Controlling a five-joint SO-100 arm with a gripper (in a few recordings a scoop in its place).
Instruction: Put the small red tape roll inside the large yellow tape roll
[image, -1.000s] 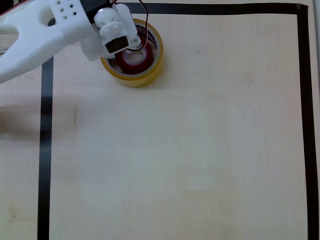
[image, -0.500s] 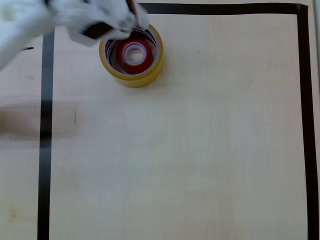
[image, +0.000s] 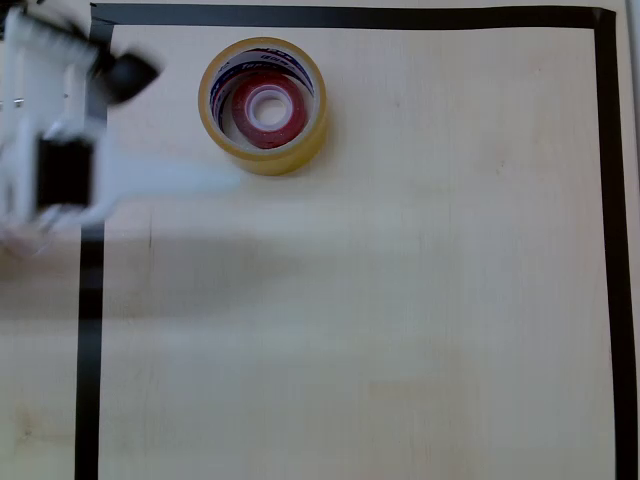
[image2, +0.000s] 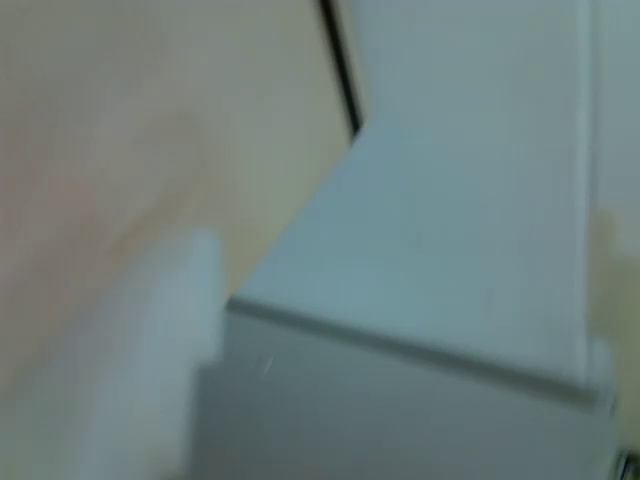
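Note:
In the overhead view the small red tape roll (image: 265, 108) lies flat inside the hole of the large yellow tape roll (image: 262, 156), which rests on the wooden table near the back left. My white arm is a motion-blurred shape at the left edge, well clear of both rolls. Its gripper (image: 212, 183) reaches rightward, below and left of the yellow roll, and holds nothing I can make out. The blur hides how the jaws stand. The wrist view is blurred, with one pale finger (image2: 135, 370) at the lower left.
Black tape (image: 610, 240) outlines a rectangle on the light wooden table (image: 400, 300). The wrist view shows wood, a strip of black tape (image2: 340, 70) and a grey surface (image2: 470, 200) beyond the table edge.
The arm has lifted off the rolls and swung left and toward the front, leaving the red roll lying inside the yellow one. Both rolls stay put.

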